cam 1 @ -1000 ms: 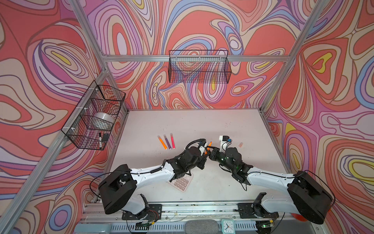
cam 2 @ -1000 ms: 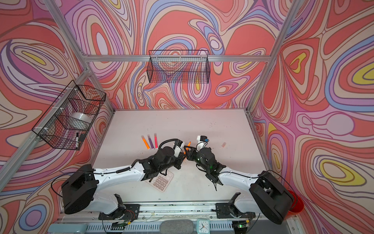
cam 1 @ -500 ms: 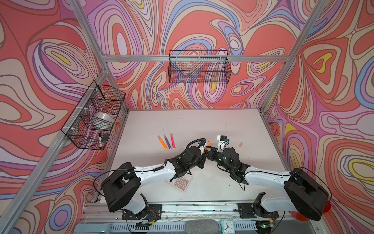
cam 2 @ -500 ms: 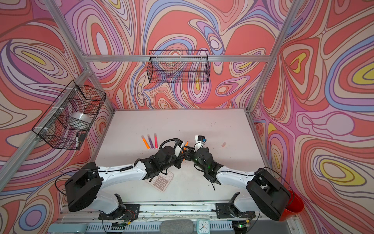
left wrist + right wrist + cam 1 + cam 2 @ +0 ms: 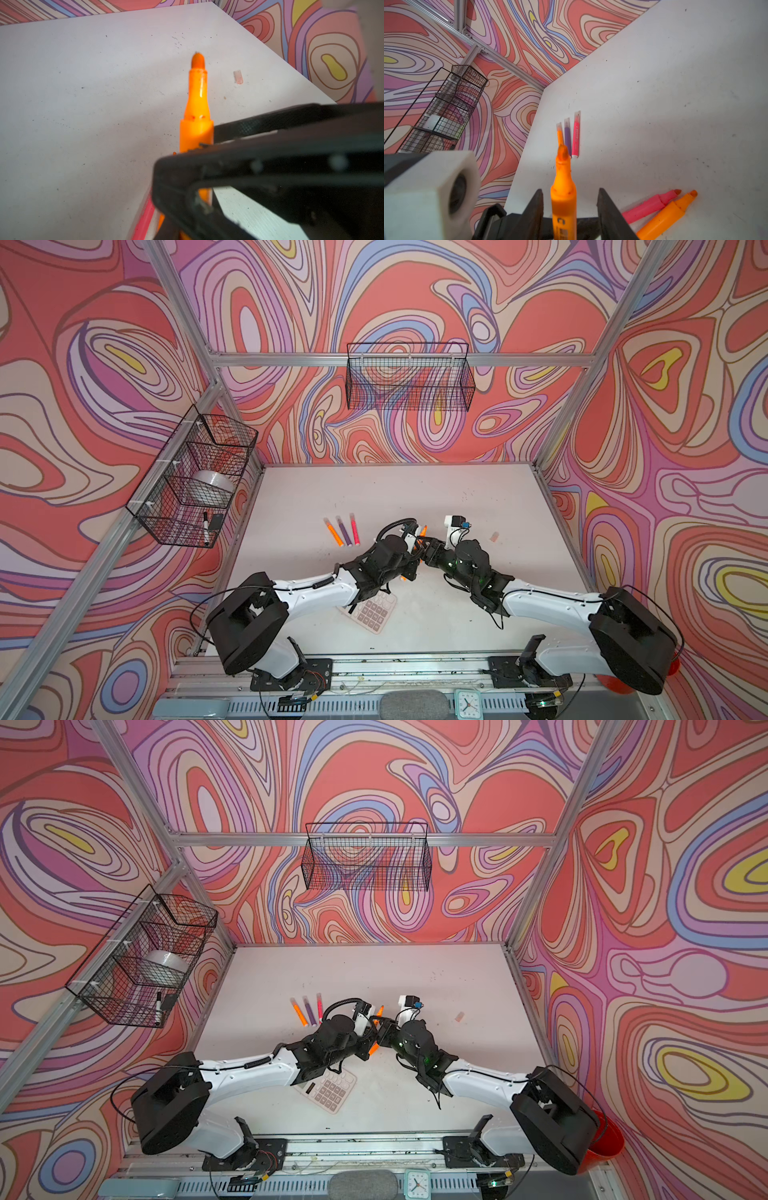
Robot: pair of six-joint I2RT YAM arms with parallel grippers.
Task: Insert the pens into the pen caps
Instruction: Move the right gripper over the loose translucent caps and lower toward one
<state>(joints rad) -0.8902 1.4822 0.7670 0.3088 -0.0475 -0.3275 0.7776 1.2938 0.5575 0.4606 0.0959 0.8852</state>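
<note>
An uncapped orange pen [image 5: 197, 128] is held off the table, and my left gripper [image 5: 417, 551] is shut on its barrel. My right gripper [image 5: 570, 191] meets it from the other side. Its jaws stand open around the same pen [image 5: 563, 199], with a gap on each side. An orange [image 5: 333, 533], a purple [image 5: 344, 531] and a pink pen [image 5: 354, 529] lie side by side to the left, each with a pale cap on. An uncapped pink pen [image 5: 652, 204] and an orange one [image 5: 668, 214] lie beneath the grippers. One loose pen cap [image 5: 494, 536] lies to the right.
A calculator [image 5: 372, 612] lies under the left arm near the front edge. A wire basket [image 5: 195, 477] on the left wall holds a tape roll and a black-and-white marker [image 5: 205, 526]. Another wire basket [image 5: 409, 377] hangs on the back wall.
My right gripper's jaws have opened off the orange pen. The left gripper has tightened on it. Both arms stay almost where they were.
</note>
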